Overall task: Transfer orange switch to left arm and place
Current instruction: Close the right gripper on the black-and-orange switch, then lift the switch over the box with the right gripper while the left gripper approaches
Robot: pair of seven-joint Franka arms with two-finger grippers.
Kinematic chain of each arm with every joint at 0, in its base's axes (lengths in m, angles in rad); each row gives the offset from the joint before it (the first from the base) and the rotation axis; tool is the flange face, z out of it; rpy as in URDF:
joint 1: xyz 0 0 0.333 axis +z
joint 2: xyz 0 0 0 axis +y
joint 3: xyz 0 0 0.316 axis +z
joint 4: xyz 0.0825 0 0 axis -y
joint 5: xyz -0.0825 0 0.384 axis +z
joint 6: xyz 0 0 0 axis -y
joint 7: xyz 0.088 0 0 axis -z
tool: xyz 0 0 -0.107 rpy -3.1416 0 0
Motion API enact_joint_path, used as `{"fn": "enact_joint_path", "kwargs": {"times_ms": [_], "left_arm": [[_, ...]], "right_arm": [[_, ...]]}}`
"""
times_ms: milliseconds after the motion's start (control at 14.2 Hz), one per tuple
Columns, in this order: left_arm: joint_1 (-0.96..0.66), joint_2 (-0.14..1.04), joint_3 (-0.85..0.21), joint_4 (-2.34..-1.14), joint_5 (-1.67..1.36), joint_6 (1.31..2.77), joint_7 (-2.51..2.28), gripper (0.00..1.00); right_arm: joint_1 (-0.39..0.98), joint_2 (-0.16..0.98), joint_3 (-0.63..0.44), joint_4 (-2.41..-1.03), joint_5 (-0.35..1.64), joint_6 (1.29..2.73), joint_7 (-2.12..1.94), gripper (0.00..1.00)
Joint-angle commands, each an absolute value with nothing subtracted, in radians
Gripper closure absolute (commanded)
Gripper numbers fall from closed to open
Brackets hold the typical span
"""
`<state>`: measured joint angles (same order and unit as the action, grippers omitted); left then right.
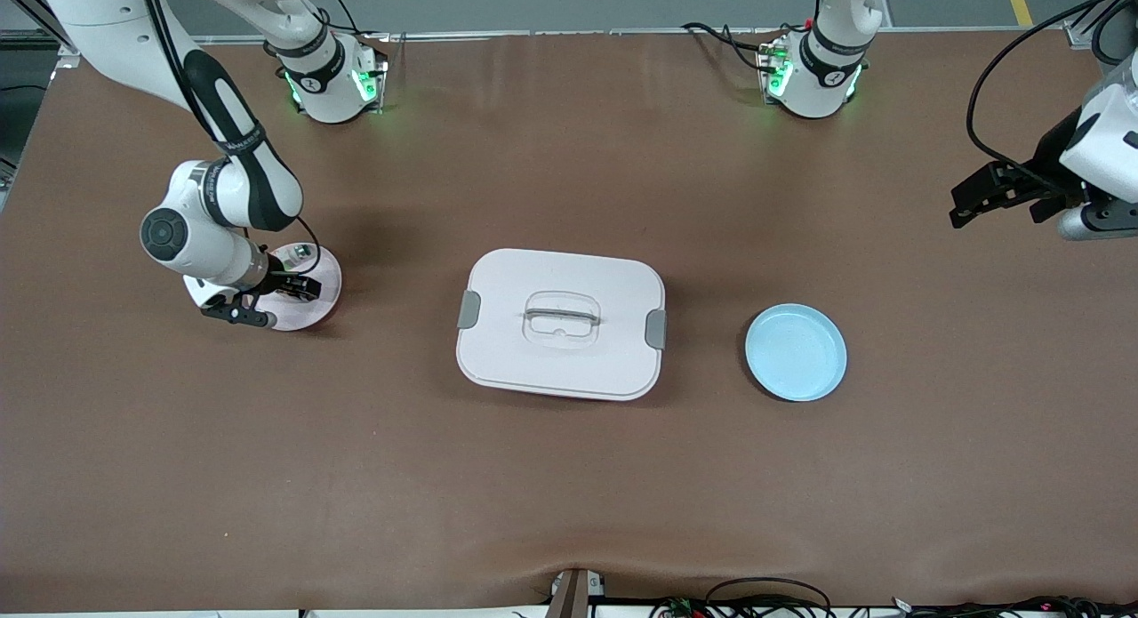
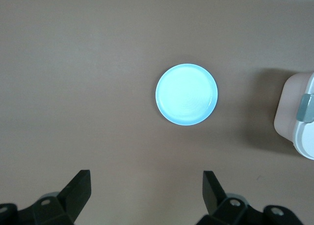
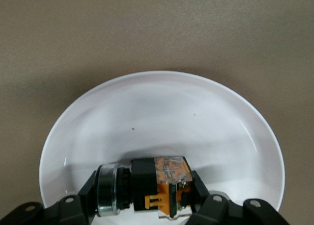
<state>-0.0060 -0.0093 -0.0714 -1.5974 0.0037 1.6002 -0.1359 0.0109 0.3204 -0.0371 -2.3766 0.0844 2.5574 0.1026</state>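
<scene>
The orange switch (image 3: 152,186), a black block with a silver ring at one end and an orange-and-clear part at the other, lies low in a white plate (image 3: 162,112). My right gripper (image 3: 147,188) is shut on it, one finger at each end. In the front view this gripper (image 1: 298,288) is down on the plate (image 1: 322,305) toward the right arm's end of the table. The white box (image 1: 560,325) with grey latches sits mid-table. My left gripper (image 1: 973,200) hangs open and holds nothing, high over the left arm's end; its fingers (image 2: 78,190) frame bare table.
A light blue plate (image 1: 796,351) sits empty between the box and the left arm's end, also in the left wrist view as the blue plate (image 2: 186,94) beside the box's corner (image 2: 297,114). A small green component (image 1: 303,252) rests on the white plate.
</scene>
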Motion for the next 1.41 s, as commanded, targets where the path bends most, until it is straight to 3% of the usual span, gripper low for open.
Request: {"fn": "enact_joint_path", "kwargs": {"times_ms": [0, 282, 705, 1128, 1340], "left_arm": [[-0.005, -0.003, -0.071, -1.603, 0.008, 1.62, -0.124, 0.0], [-0.003, 0.011, -0.071, -1.623, 0.008, 1.655, -0.127, 0.0], [-0.005, 0.014, -0.074, -1.612, -0.008, 1.663, -0.13, 0.0], [-0.006, 0.011, -0.077, -1.617, -0.009, 1.683, -0.129, 0.0], [-0.005, 0.012, -0.078, -1.615, -0.009, 1.712, -0.127, 0.0]], "right_arm": [[0.018, 0.324, -0.04, -2.372, 0.104, 2.562, 0.084, 0.79], [0.023, 0.289, -0.04, -2.37, 0.104, 2.524, 0.084, 0.79], [0.084, 0.151, -0.038, -2.316, 0.104, 2.26, 0.17, 0.78], [0.207, 0.117, -0.038, -2.082, 0.104, 1.883, 0.432, 0.78], [0.331, 0.12, -0.038, -1.961, 0.104, 1.766, 0.637, 0.78]]}}
